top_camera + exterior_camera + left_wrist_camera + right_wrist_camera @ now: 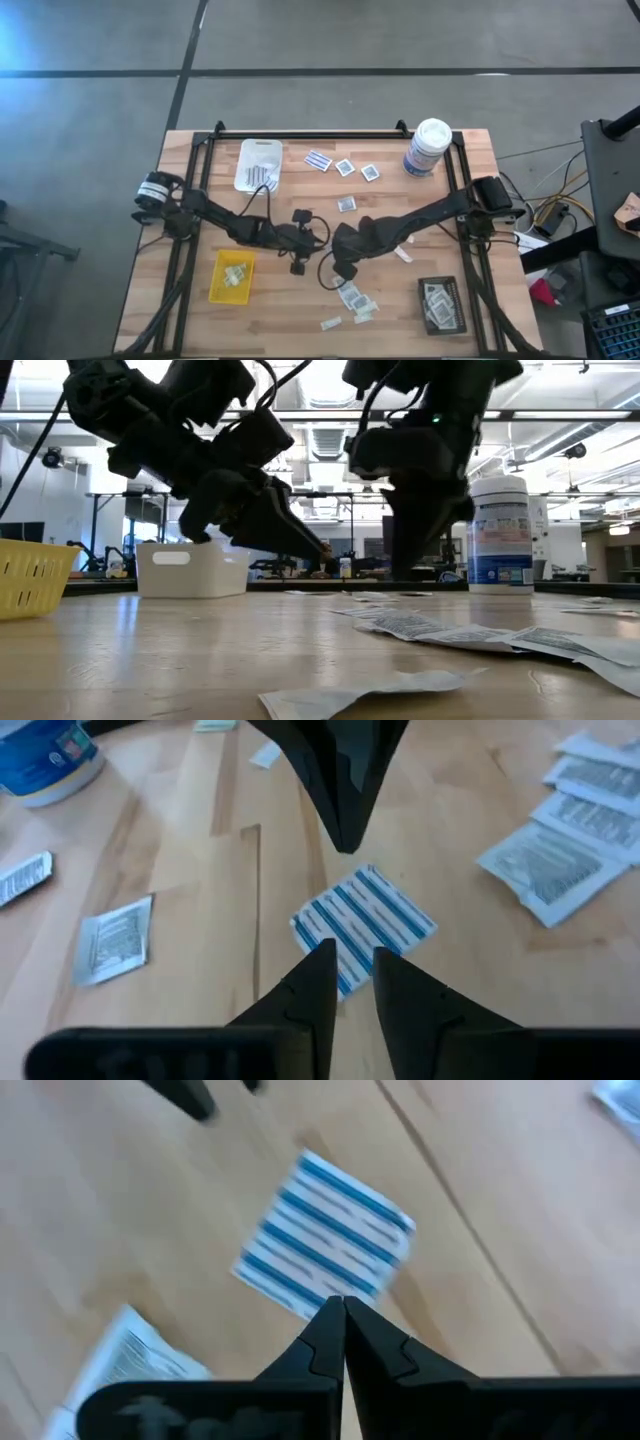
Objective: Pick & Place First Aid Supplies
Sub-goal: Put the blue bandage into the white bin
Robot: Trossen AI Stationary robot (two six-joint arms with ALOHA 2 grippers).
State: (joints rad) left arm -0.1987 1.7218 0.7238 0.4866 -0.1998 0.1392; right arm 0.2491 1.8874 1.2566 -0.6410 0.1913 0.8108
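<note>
The wooden tabletop (300, 300) is evenly lit from above, with a blue glare seen on the floor (30, 40) beyond its far left corner. In the low view, both arms are silhouetted against bright ceiling lights (335, 440). The blue-striped packet (325, 1235) is blurred in the right wrist view.

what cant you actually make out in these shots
- Whether the blue-striped packet is off the table: the high view hides it under both arms.
- Whether the right gripper pinches that packet's edge: its shut fingers cover the contact.
- The left gripper sits at the packet's other edge; contact unclear.
- Black tray packets' print: too small from above.
- Canister label text: too small to read.
</note>
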